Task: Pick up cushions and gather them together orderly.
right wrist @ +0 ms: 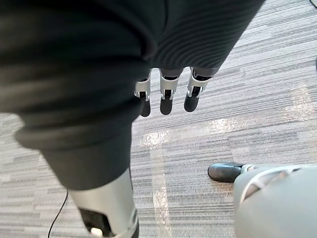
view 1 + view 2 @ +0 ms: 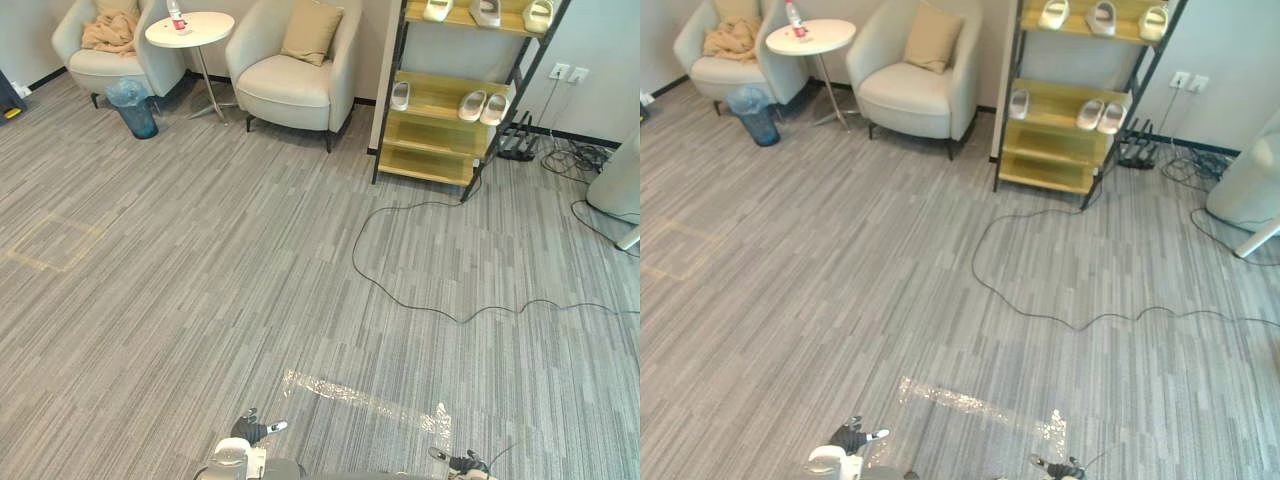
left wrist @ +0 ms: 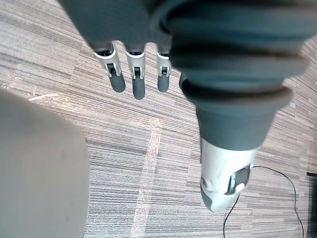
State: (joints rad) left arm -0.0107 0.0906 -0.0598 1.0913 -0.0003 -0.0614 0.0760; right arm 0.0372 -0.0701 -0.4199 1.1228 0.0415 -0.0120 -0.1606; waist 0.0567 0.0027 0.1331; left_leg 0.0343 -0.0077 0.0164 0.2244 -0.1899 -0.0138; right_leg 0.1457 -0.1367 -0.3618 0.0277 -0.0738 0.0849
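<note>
A tan cushion leans upright against the back of the right-hand cream armchair at the far side of the room. On the left armchair there is a second tan cushion at the top of the backrest, with a crumpled tan cloth below it. My left hand and right hand hang low over the carpet, several steps from the chairs. Both are open and empty, the left hand's fingers and the right hand's fingers pointing down at a slant.
A round white side table with a bottle stands between the armchairs, and a blue bin is beside the left one. A wooden shelf rack with slippers stands at the back right. Grey carpet lies between me and the chairs.
</note>
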